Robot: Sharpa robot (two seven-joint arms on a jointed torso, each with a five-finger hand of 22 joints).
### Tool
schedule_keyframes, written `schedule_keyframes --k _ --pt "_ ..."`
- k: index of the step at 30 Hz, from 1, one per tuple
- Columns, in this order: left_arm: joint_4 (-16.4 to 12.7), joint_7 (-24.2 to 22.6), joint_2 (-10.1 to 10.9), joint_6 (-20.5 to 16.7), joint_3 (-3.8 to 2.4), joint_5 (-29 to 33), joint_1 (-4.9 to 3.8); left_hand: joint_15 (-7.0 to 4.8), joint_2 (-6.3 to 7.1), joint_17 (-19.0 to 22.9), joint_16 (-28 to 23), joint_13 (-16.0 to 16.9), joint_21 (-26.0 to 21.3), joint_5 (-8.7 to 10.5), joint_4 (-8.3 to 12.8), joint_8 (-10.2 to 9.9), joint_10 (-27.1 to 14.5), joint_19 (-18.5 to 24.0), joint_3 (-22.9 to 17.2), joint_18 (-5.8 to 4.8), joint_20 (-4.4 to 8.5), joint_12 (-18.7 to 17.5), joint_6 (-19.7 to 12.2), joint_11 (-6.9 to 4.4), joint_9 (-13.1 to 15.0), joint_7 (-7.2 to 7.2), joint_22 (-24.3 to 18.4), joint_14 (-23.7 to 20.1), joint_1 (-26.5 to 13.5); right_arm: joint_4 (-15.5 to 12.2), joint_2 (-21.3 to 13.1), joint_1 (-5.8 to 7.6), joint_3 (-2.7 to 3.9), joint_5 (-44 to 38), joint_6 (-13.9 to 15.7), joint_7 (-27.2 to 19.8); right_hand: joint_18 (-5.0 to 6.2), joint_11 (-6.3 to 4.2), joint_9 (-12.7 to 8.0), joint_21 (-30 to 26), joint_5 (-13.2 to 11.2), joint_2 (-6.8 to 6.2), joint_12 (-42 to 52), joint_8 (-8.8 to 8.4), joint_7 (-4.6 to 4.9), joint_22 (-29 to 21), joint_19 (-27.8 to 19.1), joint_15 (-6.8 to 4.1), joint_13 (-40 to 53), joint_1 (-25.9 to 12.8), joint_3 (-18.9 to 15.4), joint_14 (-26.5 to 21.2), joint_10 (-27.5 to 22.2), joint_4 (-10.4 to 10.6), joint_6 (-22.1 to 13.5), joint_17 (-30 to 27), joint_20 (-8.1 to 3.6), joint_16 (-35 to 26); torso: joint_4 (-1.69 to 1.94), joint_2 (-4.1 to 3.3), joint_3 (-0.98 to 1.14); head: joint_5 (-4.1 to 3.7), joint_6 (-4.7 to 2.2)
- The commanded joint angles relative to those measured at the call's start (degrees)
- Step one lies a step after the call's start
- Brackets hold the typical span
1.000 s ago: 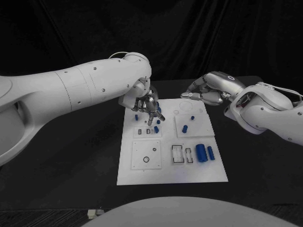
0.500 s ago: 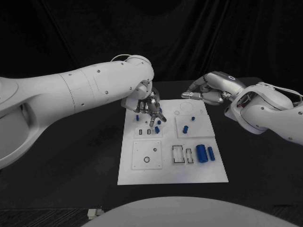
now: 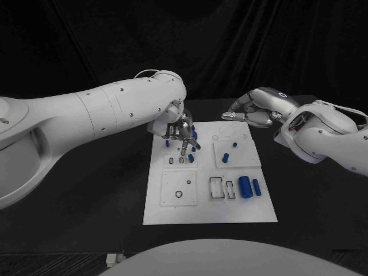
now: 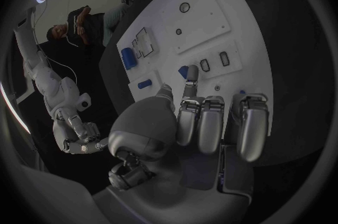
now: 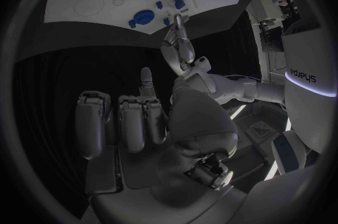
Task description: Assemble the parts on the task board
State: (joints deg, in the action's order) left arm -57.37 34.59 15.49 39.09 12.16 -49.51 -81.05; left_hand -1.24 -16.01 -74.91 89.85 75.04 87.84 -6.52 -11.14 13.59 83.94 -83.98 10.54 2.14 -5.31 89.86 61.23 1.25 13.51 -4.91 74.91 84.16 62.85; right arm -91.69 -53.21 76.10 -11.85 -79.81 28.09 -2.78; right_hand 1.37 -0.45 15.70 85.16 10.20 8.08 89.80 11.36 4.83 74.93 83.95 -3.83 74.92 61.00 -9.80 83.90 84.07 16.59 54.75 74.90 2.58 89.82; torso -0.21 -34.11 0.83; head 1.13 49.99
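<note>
The left hand (image 3: 181, 133) hovers over the board (image 3: 209, 213), fingers curled, reaching for a blue part (image 3: 191, 157) just below its fingertips; whether it touches is unclear. Next: pinch it. The right hand (image 3: 252, 110) waits curled, empty, beyond the board.

Beneath the left hand (image 3: 181, 133) of smooth, dull-gleaming silver metal lies the flat white task board (image 3: 207, 211), matt like plastic. Small blue cylindrical parts (image 3: 244, 186) nearer the robot look glossy plastic. The black table (image 3: 84, 195) is matt; the white arm shells (image 3: 101, 109) faintly shiny.
</note>
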Motion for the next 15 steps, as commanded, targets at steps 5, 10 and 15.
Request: schedule_keyframes --k 5,10,15 --pt "0.48 -0.19 -0.49 -0.23 -0.05 0.12 1.05 -0.46 0.4 -15.09 0.15 14.96 -0.47 -0.12 0.11 -0.44 6.06 -0.9 -0.41 -0.57 0.44 0.14 0.25 -0.36 0.06 0.11 9.1 5.84 -0.17 0.08 0.05 0.04 0.05 0.04 -0.68 0.95 -0.04 0.5 0.08 -0.12 0.32 0.03 0.2 0.05 0.26 13.33 3.3 0.46 15.08 0.55 -0.41 6.1 5.93 -0.06 -0.17 15.1 0.42 0.18 0.01 -0.02 -0.01 -0.11 0.01" --pt "0.85 -0.26 -0.64 -0.56 -0.05 0.12 1.62 -0.49 0.42 -15.09 0.15 14.96 -0.5 -0.13 0.19 -0.58 6.06 -0.86 -0.54 -0.55 0.48 0.14 0.22 -0.37 0.07 0.11 9.05 5.84 -0.21 0.13 0.09 0.04 0.05 0.04 -0.94 1.07 -0.03 0.51 0.08 -0.19 0.37 0.06 0.2 0.05 0.27 13.31 3.26 0.46 15.08 0.65 -0.44 6.1 5.93 -0.07 -0.17 15.1 0.43 0.18 0.07 -0.01 -0.04 -0.12 0.01" --pt "1.2 -0.25 -0.68 -0.79 -0.05 0.12 1.98 -0.53 0.41 -15.09 0.15 14.96 -0.61 -0.34 0.52 -0.88 6.06 -0.72 -0.98 -0.52 0.56 0.14 0.18 -0.39 0.12 0.11 8.9 5.84 -0.15 0.15 0.11 0.04 0.05 0.04 -1.12 1.14 -0.03 0.51 0.08 -0.17 0.4 0.07 0.2 0.05 0.27 13.31 3.27 0.47 15.08 0.71 -0.46 6.1 5.93 -0.07 -0.17 15.1 0.43 0.18 0.06 -0.01 -0.09 0.02 0.01"
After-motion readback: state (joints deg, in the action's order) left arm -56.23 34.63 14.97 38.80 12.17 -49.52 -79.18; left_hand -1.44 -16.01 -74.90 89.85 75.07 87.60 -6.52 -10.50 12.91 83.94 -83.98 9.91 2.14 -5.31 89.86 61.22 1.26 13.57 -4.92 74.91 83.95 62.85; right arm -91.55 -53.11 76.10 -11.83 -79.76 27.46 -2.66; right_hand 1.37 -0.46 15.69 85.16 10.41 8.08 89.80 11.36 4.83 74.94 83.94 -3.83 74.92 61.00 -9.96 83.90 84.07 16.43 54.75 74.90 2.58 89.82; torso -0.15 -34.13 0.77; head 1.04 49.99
